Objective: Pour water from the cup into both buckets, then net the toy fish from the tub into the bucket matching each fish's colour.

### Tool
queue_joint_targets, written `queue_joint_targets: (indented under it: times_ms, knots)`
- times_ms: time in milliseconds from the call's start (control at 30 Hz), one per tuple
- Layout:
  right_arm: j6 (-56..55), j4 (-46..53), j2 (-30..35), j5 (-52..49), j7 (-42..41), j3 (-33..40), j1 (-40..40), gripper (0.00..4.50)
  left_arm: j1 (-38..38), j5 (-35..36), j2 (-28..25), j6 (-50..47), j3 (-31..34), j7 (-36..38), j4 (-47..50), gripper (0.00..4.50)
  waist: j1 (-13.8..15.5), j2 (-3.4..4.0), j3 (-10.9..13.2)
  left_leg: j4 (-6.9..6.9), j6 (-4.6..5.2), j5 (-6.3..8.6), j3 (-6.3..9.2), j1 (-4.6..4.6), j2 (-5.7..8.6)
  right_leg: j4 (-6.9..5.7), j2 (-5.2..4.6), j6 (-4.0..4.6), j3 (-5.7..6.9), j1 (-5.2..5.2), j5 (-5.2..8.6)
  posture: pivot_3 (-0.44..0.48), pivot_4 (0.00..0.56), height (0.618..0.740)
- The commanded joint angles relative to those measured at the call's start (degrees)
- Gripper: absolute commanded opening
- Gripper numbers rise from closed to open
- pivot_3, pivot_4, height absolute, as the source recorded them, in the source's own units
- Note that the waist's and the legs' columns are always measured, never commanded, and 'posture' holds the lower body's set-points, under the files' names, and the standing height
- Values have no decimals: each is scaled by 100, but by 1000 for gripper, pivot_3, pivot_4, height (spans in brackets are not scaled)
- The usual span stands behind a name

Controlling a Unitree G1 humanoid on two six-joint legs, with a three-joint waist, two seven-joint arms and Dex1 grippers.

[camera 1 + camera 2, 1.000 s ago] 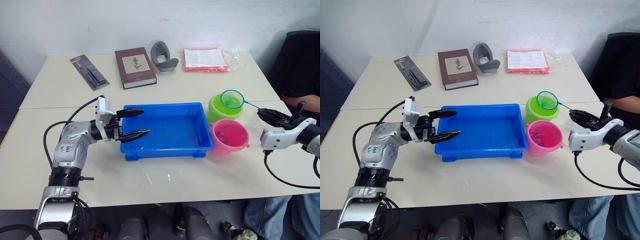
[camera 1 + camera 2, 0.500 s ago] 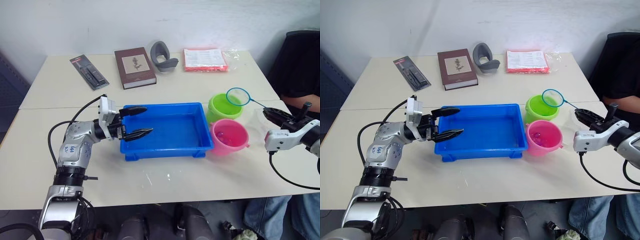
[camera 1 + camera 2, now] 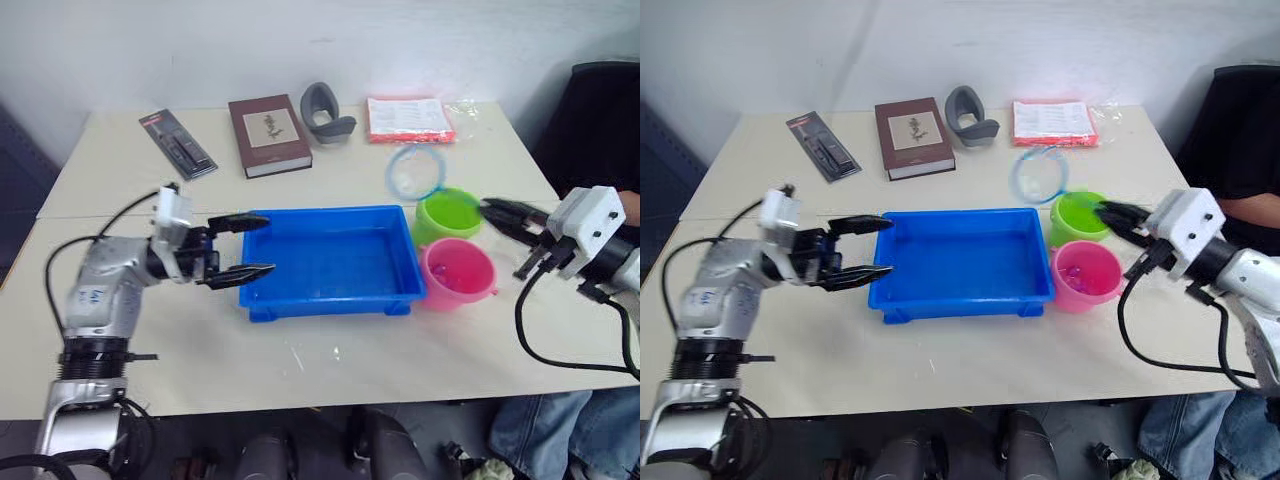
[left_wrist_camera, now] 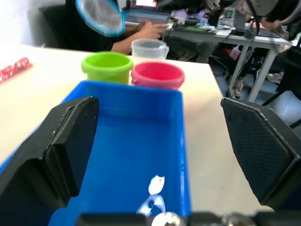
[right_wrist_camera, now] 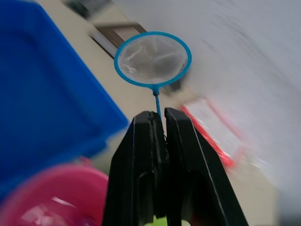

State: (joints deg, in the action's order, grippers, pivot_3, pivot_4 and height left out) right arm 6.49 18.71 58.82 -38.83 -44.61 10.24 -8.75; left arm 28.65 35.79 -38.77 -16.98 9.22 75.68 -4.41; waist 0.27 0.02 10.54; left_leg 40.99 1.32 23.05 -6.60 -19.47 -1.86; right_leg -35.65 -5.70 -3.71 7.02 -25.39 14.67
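Note:
The blue tub (image 3: 330,290) sits mid-table holding shallow water. To its right stand the lime green bucket (image 3: 447,213) and, nearer me, the pink bucket (image 3: 458,272); small pink toy fish (image 3: 1073,271) seem to lie in the pink one. My left gripper (image 3: 268,243) is open, its fingers over the tub's left rim. My right gripper (image 3: 487,207) is shut on the net's stick beside the green bucket. The net's light-blue hoop (image 3: 413,172) is raised over the table behind the green bucket. The clear cup (image 4: 149,49) stands beyond the buckets.
Along the table's far edge lie a brown book (image 3: 270,135), a grey curved holder (image 3: 325,110), a red-edged packet (image 3: 410,120) and a black packaged tool (image 3: 178,145). A person (image 3: 600,130) sits at the right end. Cables trail from both wrists.
My right gripper has swung left toward the green bucket, carrying the hoop from the bucket's right side to behind its left. The left arm drew back slightly to the left, fingers still open.

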Motion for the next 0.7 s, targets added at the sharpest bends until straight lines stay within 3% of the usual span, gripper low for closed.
queue_joint_targets:
  times_ms: [33,200,333,500,700]
  knots:
    - [993,977,94,-1098,-402,-6,45,0,-523,271,-586,-349,352,334,561,4464,2,0,0,1,3,2,1,0,5,1,-5,0,1,1,0,0,150,740]
    - [1396,1651,-212,-629,-744,-998,219,0,-1746,35,-1437,81,672,1161,765,4464,-25,-5,-2,0,7,8,1,2,7,15,-13,5,5,0,3,0,150,740]
    - [656,1313,-793,935,-1003,-2262,297,0,-2644,-371,-1700,880,759,1527,569,4464,-23,-12,-6,-1,1,15,-2,0,10,17,-19,15,12,-7,8,0,150,740]
    - [-58,117,-1427,2178,-1470,-3292,144,0,-3238,-339,-1669,1146,982,1118,755,4464,-31,-15,-7,-1,-4,17,-13,7,7,9,-9,21,12,-11,12,0,150,740]
    - [-36,-626,-2101,2360,-1482,-3347,-56,0,-3418,-396,-1564,1064,1084,712,911,4464,-45,-16,-8,0,-3,18,-16,10,3,4,-9,23,11,-11,13,0,150,740]
